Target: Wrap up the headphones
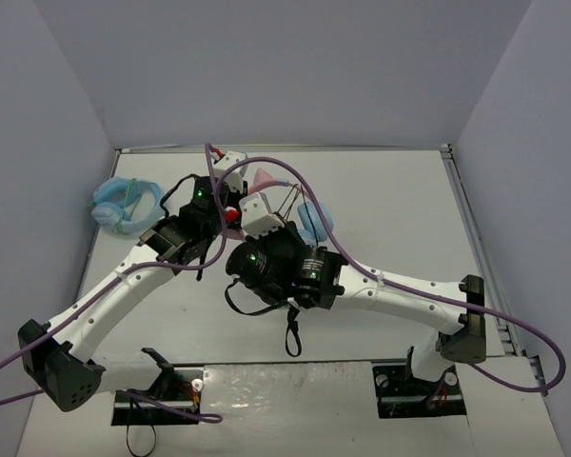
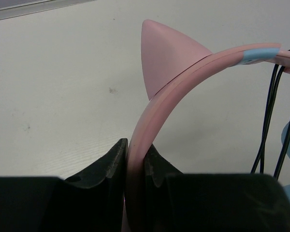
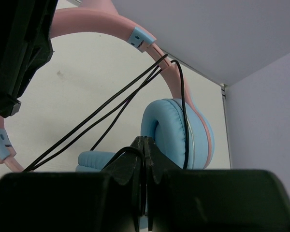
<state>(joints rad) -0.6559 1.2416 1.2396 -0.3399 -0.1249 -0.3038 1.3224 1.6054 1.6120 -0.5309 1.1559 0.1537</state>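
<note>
The headphones are held up over the middle of the table. Their pink headband (image 2: pixel 193 65) carries a pink cat ear (image 2: pixel 169 58), and a light blue ear cup (image 3: pixel 171 130) hangs below it. My left gripper (image 2: pixel 136 145) is shut on the headband just below the cat ear. The thin black cable (image 3: pixel 101 113) runs in several strands from the headband's right end down across the view. My right gripper (image 3: pixel 144 141) is shut on a loop of this cable, just in front of the ear cup. In the top view the ear cup (image 1: pixel 314 221) shows right of both grippers.
An all-light-blue looped item (image 1: pixel 124 205) lies at the table's left edge. Grey walls enclose the table on three sides. Purple arm cables (image 1: pixel 295 176) arc over the headphones. A black strap (image 1: pixel 292 335) hangs under the right arm.
</note>
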